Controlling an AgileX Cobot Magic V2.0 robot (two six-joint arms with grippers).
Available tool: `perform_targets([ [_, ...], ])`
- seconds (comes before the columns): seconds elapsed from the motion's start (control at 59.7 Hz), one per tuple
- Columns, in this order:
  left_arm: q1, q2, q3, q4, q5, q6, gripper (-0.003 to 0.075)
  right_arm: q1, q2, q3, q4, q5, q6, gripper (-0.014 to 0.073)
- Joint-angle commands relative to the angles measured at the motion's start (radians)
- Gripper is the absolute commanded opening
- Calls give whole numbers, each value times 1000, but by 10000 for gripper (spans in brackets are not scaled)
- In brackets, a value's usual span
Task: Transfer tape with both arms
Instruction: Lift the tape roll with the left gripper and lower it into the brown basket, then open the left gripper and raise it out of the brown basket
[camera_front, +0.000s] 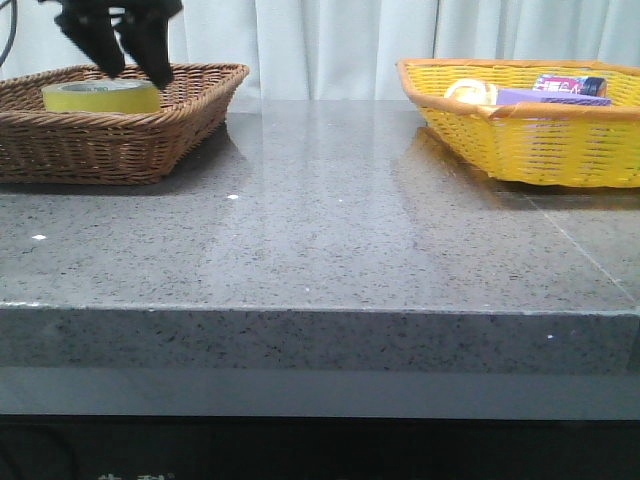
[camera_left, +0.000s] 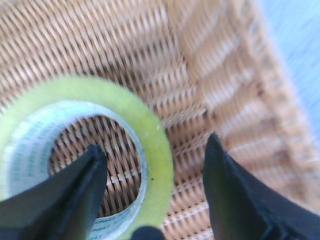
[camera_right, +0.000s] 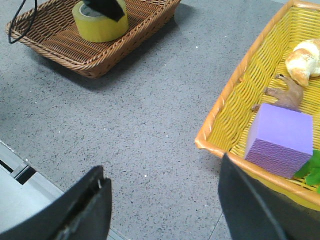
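The yellow tape roll (camera_front: 100, 96) lies flat in the brown wicker basket (camera_front: 150, 140) at the far left. My left gripper (camera_front: 135, 62) is open just above it. In the left wrist view one finger hangs over the roll's white core (camera_left: 30, 150) and the other over the basket floor outside the roll's yellow wall (camera_left: 157, 150); the gripper (camera_left: 155, 165) straddles that wall. My right gripper (camera_right: 162, 192) is open and empty above bare table, out of the front view. The right wrist view shows the tape (camera_right: 100, 22) far off.
A yellow wicker basket (camera_front: 520, 140) stands at the far right, holding a purple box (camera_right: 280, 137), a bread roll (camera_right: 305, 60) and other small items. The grey speckled table (camera_front: 320, 230) lies between the two baskets; its front edge is near.
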Motion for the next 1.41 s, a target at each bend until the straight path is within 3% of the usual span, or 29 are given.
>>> perform_targets([
  [0.0, 0, -106, -61, -42, 34, -30, 421, -7, 0, -25, 13, -70, 1, 486],
  [0.285, -58, -247, -5, -57, 34, -46, 421, -7, 0, -25, 13, -69, 1, 486],
  [0.737, -293, -649, 449, 54, 22, -154, 421, -7, 0, -25, 13, -69, 1, 486],
  [0.938, -353, -859, 730, 177, -104, -261, 421, -7, 0, -25, 13, -68, 1, 486],
  [1.391, -349, -1270, 1233, 177, -445, -354, 421, -7, 0, -25, 13, -38, 1, 486],
])
